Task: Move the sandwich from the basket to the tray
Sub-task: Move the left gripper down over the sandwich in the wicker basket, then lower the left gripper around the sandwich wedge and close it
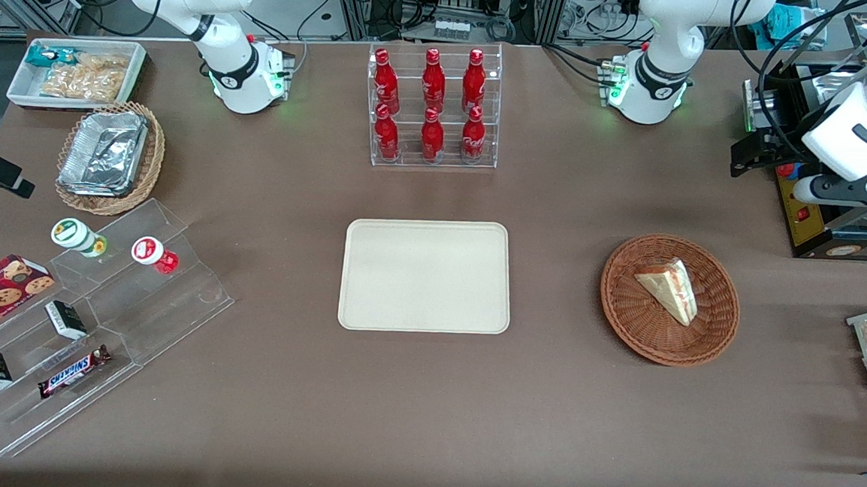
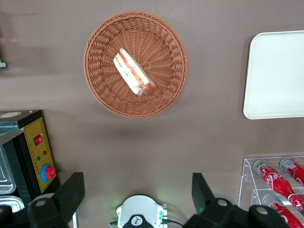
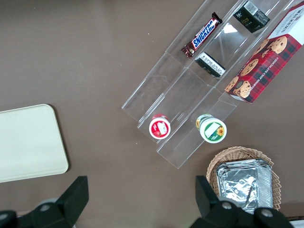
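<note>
The sandwich, a pale wedge with red and green filling, lies in the round reddish-brown wicker basket. The cream tray lies flat mid-table with nothing on it, beside the basket toward the parked arm's end. My left gripper hangs high above the table, farther from the front camera than the basket and nearer the working arm's end. Its fingers stand wide apart and hold nothing.
A clear rack of red bottles stands farther from the front camera than the tray. A yellow and black control box sits close to my gripper. Toward the parked arm's end are a stepped acrylic shelf with snacks, a tan basket of foil containers and a white bin.
</note>
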Controlling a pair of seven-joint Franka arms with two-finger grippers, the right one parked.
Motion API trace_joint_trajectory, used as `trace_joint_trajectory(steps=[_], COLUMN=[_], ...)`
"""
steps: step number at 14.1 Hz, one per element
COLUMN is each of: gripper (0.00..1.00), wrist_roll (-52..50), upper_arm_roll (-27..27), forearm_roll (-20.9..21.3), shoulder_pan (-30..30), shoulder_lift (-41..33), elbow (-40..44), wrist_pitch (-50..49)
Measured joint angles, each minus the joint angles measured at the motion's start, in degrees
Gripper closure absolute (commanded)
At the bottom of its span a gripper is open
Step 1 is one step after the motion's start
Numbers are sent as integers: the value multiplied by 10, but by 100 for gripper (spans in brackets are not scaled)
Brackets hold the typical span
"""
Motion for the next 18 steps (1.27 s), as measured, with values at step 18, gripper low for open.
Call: trace_joint_trajectory(steps=[18], gripper=[0], wrist_roll=[-150], upper_arm_roll=[6], forearm_roll=[17], shoulder_pan=[20], shoulder_lift=[87], elbow=[-321], wrist_pitch=[438])
